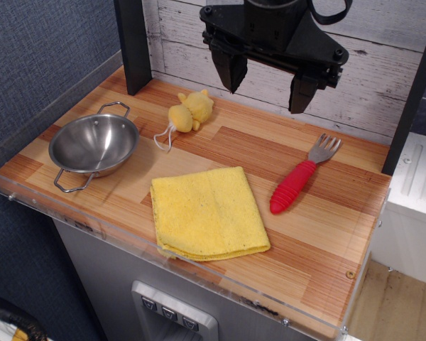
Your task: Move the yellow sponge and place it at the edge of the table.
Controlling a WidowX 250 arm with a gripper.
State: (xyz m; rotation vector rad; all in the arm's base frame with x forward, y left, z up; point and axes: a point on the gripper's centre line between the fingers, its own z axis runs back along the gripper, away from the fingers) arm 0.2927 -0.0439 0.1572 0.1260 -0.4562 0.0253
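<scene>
The yellow sponge [190, 111] is a small lumpy soft object of rounded blobs with a white string loop trailing to its left. It lies on the wood-plank table [319, 234] near the back, left of centre. My black gripper [268, 79] hangs open and empty above the back of the table, up and to the right of the sponge, with its two fingers spread wide apart. It touches nothing.
A steel bowl with two handles [94, 144] sits at the left. A large folded yellow cloth [207, 212] lies front centre. A fork with a red handle [302, 175] lies at the right. A black post [135, 44] stands at the back left. A clear acrylic rim [199, 273] edges the table.
</scene>
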